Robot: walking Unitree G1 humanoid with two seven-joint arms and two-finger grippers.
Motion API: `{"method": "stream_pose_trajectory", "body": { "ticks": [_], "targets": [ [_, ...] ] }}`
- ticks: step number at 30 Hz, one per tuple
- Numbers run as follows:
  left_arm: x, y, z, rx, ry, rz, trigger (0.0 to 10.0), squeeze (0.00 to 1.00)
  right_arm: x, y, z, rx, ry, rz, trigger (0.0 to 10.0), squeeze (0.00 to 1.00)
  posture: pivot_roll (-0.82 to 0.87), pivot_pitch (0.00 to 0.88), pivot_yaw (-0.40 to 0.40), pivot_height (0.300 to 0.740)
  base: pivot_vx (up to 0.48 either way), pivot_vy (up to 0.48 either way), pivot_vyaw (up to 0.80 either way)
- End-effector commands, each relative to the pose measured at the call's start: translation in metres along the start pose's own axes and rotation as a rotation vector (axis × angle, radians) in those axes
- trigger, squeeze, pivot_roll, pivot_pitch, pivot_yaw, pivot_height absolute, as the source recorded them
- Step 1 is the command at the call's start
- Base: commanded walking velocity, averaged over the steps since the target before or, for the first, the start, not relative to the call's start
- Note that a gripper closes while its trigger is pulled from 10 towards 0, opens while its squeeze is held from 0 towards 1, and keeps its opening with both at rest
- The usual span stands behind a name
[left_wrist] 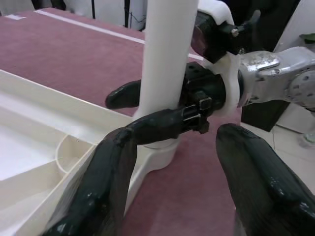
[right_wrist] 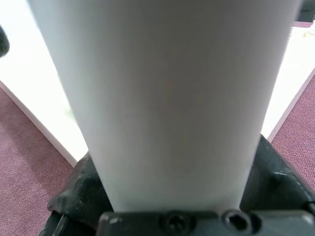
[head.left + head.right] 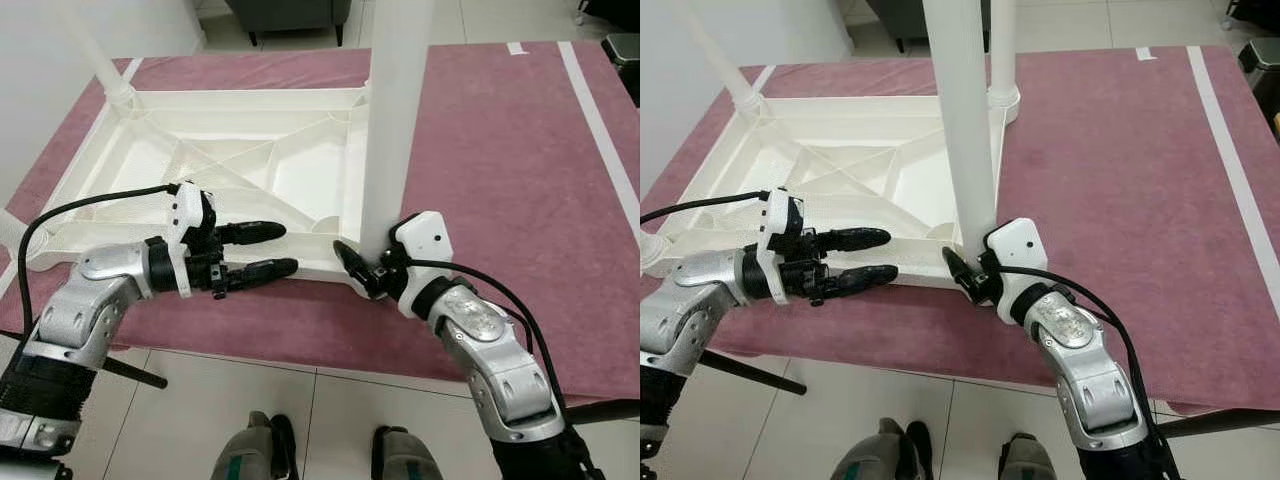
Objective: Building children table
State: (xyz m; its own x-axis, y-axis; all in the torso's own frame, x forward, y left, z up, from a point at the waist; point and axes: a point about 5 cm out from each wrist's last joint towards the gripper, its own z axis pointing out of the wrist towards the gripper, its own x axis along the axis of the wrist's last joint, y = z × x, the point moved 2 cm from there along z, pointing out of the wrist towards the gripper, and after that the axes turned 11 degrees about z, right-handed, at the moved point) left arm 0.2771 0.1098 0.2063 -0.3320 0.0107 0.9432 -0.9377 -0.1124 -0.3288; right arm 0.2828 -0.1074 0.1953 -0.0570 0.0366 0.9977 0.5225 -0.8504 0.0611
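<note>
Maroon carpet (image 3: 500,150) bears table top (image 3: 230,160); right gripper (image 3: 362,272) jaws clench leg (image 3: 392,130), left gripper (image 3: 262,250) jaws parted.

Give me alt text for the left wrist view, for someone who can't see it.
The right gripper is shut on an upright white table leg just above its socket in the overturned white tabletop. The left gripper's open black fingers frame the foreground, over a maroon mat.
</note>
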Motion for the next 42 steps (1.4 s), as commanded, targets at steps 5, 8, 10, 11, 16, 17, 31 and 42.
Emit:
{"method": "stream_pose_trajectory", "body": {
  "ticks": [5,8,10,11,16,17,31,42],
  "targets": [
    [-0.027,-0.002,0.004,0.236,-0.154,-0.154,10.0,0.00,-0.001,-0.006,0.004,0.023,0.003,0.011,10.0,0.00,-0.06,0.161,0.156,0.740,0.000,0.000,0.00],
    [-0.030,-0.014,0.007,0.401,-0.169,-0.183,10.0,0.00,-0.002,-0.006,0.004,0.022,0.003,0.011,10.0,0.00,-0.07,0.160,0.154,0.740,0.000,0.000,0.00],
    [-0.038,-0.035,0.001,0.616,-0.239,-0.101,10.0,0.00,-0.002,-0.006,0.003,0.019,0.003,0.012,10.0,0.00,-0.07,0.158,0.154,0.740,0.000,0.000,0.00],
    [-0.040,-0.048,-0.004,0.775,-0.288,-0.015,10.0,0.00,-0.002,-0.006,0.003,0.017,0.004,0.012,10.0,0.00,-0.07,0.158,0.154,0.740,0.000,0.000,0.00],
    [-0.033,-0.062,-0.013,0.984,-0.282,0.092,10.0,0.00,-0.002,-0.006,0.003,0.014,0.006,0.013,10.0,0.00,-0.07,0.155,0.154,0.740,0.000,0.000,0.00],
    [-0.032,-0.058,-0.011,0.999,-0.280,0.138,10.0,0.00,-0.002,-0.006,0.004,0.011,0.008,0.014,10.0,0.00,-0.07,0.152,0.154,0.740,0.000,0.000,0.00],
    [-0.048,-0.022,0.019,0.728,-0.322,0.092,10.0,0.00,0.006,0.008,0.008,-0.159,0.102,0.071,10.0,0.00,-0.08,0.142,0.150,0.740,0.000,0.000,0.00],
    [-0.069,-0.009,0.056,0.696,-0.249,0.007,10.0,0.00,0.012,-0.007,0.014,-0.133,0.140,0.139,10.0,0.00,-0.09,0.150,0.138,0.740,0.000,0.000,0.00]
  ]
}}
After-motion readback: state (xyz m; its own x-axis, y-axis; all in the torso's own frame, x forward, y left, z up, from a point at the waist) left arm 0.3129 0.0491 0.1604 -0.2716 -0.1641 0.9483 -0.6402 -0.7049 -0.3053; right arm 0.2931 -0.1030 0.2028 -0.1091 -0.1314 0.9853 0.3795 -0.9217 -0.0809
